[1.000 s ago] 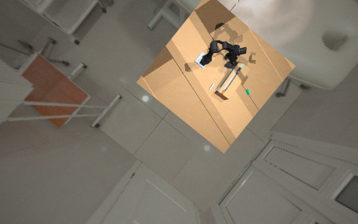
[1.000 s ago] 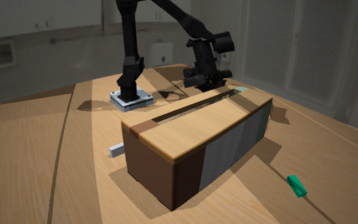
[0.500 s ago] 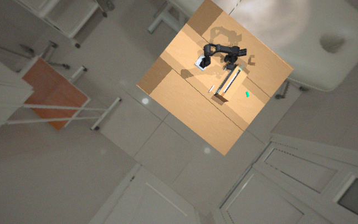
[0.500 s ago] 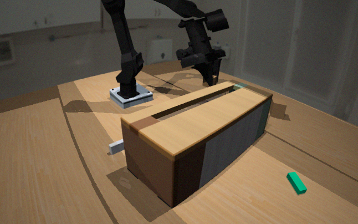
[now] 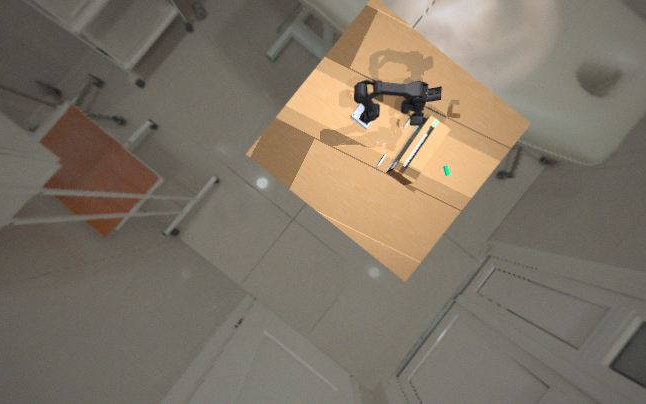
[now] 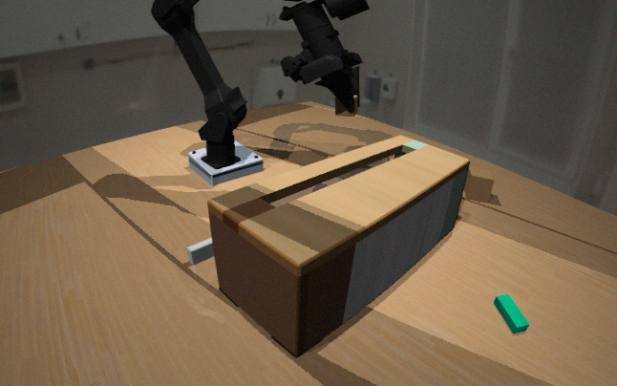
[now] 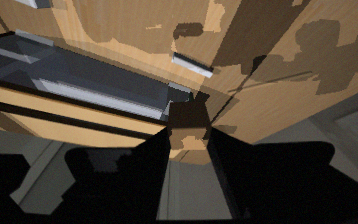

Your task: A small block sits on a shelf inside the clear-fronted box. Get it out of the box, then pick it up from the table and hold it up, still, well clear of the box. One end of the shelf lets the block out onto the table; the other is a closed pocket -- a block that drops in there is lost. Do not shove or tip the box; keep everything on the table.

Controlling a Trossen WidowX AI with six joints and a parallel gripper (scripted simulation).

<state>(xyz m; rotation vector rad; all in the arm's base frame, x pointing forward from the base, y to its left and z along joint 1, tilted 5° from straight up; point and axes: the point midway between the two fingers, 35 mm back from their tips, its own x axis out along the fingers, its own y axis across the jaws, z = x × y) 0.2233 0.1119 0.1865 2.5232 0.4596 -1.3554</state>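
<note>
We find the hand (image 6: 348, 103) gripping the wood-coloured block (image 7: 188, 131), raised above the box (image 6: 344, 225); next: hold still.

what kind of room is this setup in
Probably a clinic or treatment room, though the surroundings are blurry. Beside the wooden table stands a padded white couch with a face hole, like a massage or exam bed, and white cabinets line the pale tiled floor.

Wood-grain box (image 6: 377, 186), green bar (image 6: 510, 312), black end effector (image 6: 348, 98)
</note>
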